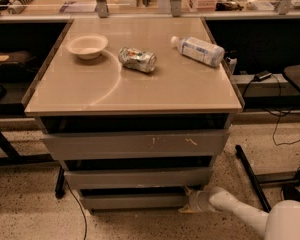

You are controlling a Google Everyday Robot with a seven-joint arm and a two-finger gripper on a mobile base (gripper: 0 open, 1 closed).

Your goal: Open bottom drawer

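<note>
arm [240, 211]: white, smooth, rounded tube | claw [192, 201]: pale cream, at bottom drawer [135, 200] right end

The white, rounded robot arm [240, 211] reaches in low from the lower right, nearly level, with its pale two-finger gripper [191, 202] pointing left.
</note>
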